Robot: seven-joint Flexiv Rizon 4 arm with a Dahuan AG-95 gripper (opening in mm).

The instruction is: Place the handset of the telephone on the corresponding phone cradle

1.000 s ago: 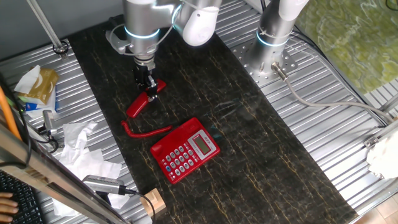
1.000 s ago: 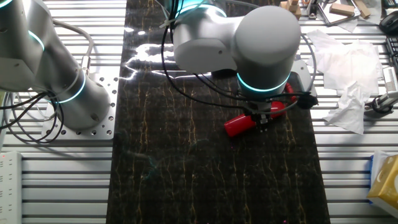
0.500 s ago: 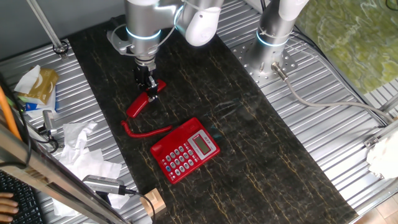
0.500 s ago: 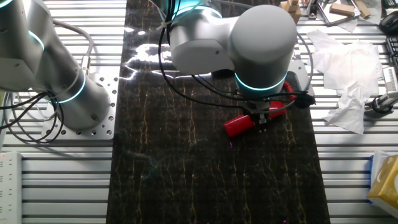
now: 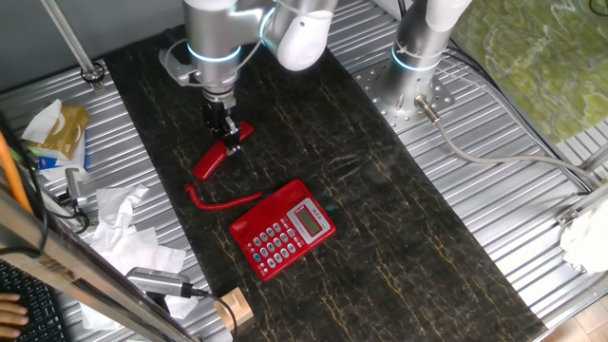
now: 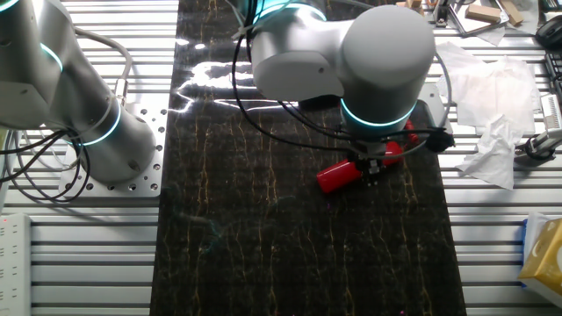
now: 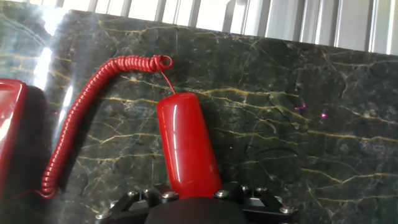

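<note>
Gleaming glossy red handset (image 7: 184, 146), rounded end, coiled cord (image 7: 81, 115).

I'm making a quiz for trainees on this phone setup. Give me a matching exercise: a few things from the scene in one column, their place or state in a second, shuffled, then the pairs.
Things:
1. handset
2. pincer
3. telephone base
4. coiled cord

Places or states:
A. stretched over the dark marbled mat between handset and base
B. closed around the handset's upper part
C. lying on the mat off its cradle, away from the base
D. standing apart, keypad and display facing up, phone cradle unoccupied

Pairs: 1-C, 2-B, 3-D, 4-A
</note>
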